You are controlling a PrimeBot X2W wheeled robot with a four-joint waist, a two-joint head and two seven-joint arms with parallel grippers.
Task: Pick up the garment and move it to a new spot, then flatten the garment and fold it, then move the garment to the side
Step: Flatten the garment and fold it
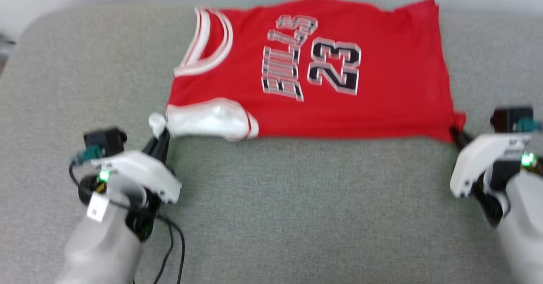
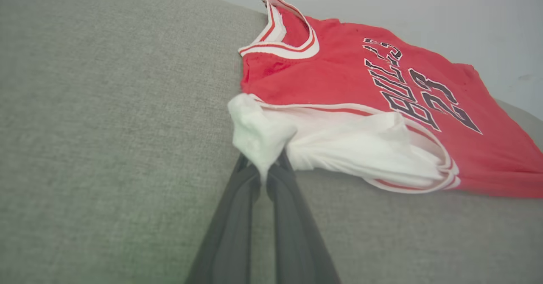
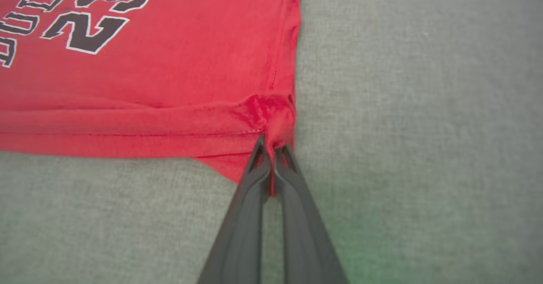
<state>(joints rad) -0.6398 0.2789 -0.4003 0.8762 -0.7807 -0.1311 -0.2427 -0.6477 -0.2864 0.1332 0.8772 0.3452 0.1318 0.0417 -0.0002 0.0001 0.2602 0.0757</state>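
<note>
The garment [image 1: 382,97] lies face up at the far side of the grey upholstered surface [image 1: 271,216]. Its lettering runs sideways, with the collar [image 1: 203,42] toward the robot's left and the hem toward its right.

The left fingers [image 2: 237,216] are clenched on the end of the white sleeve [image 1: 208,118], and a tuft of white cloth bulges past their tips. The right fingers [image 3: 250,207] are clenched on the near hem corner [image 3: 275,114], where the red cloth puckers into the pinch.

The two grips sit at opposite ends of the garment's near edge. That is probably why the edge runs nearly straight between them: pulling both ends apart and toward the robot draws out the slack across the body. Both pairs of fingers lie low, close to the surface, so the cloth looks to be dragged flat, not lifted.

This appears to be the flattening step. The body is mostly smooth, but the sleeve is bunched and a long ridge runs just inside the near edge. Both will likely need smoothing before a fold. The sleeve grip holds little cloth and could slip under a harder pull.
</note>
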